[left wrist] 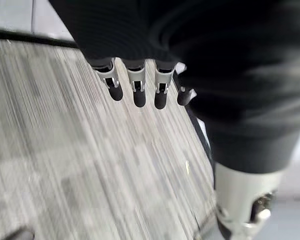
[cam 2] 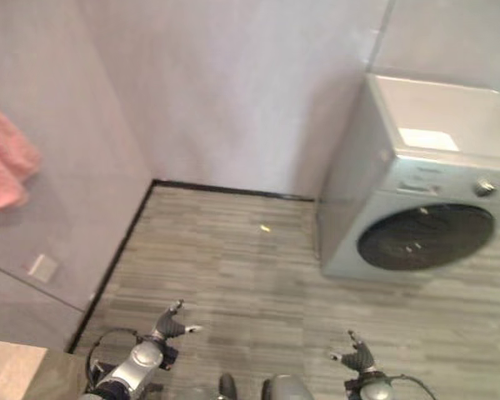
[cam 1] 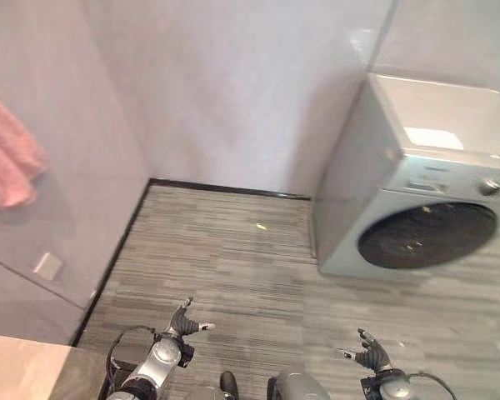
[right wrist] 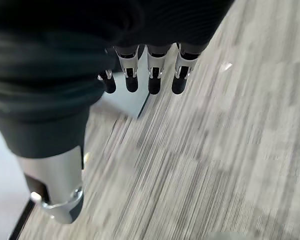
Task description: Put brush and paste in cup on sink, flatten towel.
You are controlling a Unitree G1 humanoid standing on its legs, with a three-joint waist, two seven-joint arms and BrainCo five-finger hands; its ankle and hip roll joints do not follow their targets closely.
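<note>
A pink towel [cam 1: 8,158] hangs bunched on the left wall, high up and far from both hands. My left hand [cam 1: 183,321] hangs low at the lower left above the striped floor, fingers [left wrist: 135,87] straight and holding nothing. My right hand [cam 1: 368,350] hangs low at the lower right, its fingers [right wrist: 152,75] also straight and empty. A beige counter corner [cam 1: 21,367] shows at the bottom left.
A grey front-loading washing machine [cam 1: 417,208] stands against the back wall at the right. A small yellow scrap [cam 1: 262,226] lies on the grey striped floor [cam 1: 233,267]. A wall socket [cam 1: 47,266] sits low on the left wall.
</note>
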